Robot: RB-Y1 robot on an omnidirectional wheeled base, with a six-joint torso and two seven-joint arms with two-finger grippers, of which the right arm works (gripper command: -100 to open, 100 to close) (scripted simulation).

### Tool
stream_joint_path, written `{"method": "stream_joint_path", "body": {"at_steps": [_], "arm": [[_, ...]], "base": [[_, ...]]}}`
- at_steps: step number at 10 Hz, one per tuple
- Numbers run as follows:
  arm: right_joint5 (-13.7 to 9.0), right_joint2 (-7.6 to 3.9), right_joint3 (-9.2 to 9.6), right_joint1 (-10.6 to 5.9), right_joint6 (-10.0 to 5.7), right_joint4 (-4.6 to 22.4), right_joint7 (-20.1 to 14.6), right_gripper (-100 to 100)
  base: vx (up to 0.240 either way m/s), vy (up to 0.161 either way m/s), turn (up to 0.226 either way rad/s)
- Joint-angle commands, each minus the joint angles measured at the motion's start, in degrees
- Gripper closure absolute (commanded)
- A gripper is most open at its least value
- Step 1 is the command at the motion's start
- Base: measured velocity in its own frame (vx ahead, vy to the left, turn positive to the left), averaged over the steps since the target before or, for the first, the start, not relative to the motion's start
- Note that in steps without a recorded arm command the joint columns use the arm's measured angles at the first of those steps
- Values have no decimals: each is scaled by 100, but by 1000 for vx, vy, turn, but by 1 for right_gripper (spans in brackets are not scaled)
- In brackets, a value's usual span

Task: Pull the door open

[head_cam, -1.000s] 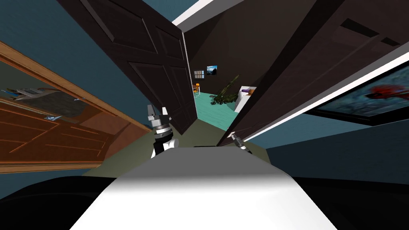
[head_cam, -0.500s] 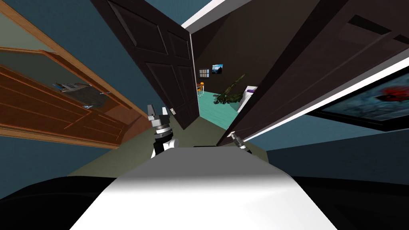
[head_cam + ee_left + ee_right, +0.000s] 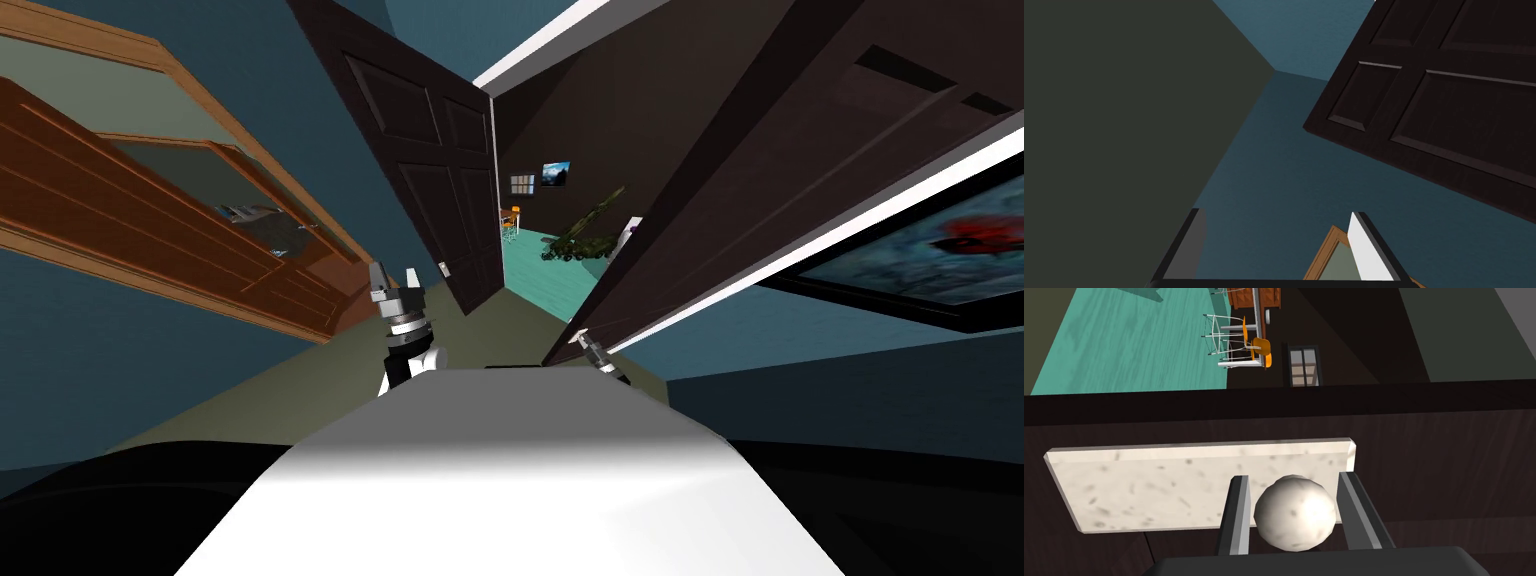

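Note:
A dark panelled door (image 3: pixel 760 190) slants across the right of the head view, with a white strip along its edge. My right gripper (image 3: pixel 588 347) is at its lower edge. In the right wrist view a round, pale speckled knob (image 3: pixel 1295 519) sits on a pale speckled plate (image 3: pixel 1174 488) on the dark door (image 3: pixel 1449 463). The right gripper (image 3: pixel 1294 513) is shut on the knob, a finger against each side. My left gripper (image 3: pixel 395 283) hangs open and holds nothing, left of the doorway, and in its own view the left gripper (image 3: pixel 1279 245) faces a blue wall.
A second dark panelled door (image 3: pixel 440 170) stands ajar to the left of the gap. Through the gap show a teal floor (image 3: pixel 545 265), an orange chair (image 3: pixel 1256 348) and a green plant (image 3: pixel 585 235). A brown wooden door (image 3: pixel 150 230) is on the blue wall at left. A framed picture (image 3: pixel 930 250) hangs at right.
The left part of the head view has swung. The brown door and the left dark door slid rightward in it, while the held door and both grippers kept their places. I have turned with the knob held.

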Motion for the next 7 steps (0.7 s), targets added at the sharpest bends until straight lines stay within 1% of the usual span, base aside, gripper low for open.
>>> {"method": "stream_joint_path", "body": {"at_steps": [1,2,3,5,7], "arm": [[6,-28,-47,19,19,-70,-25,100],[15,5,-12,38,21,-83,-23,100],[43,10,-22,28,25,-69,-31,100],[67,4,-46,0,12,-38,-30,100],[88,-2,-66,-25,1,-10,-30,100]], "base": [[-196,-86,137],[-86,-37,36],[-136,-63,146],[-207,-76,176],[-162,-87,119]]}}
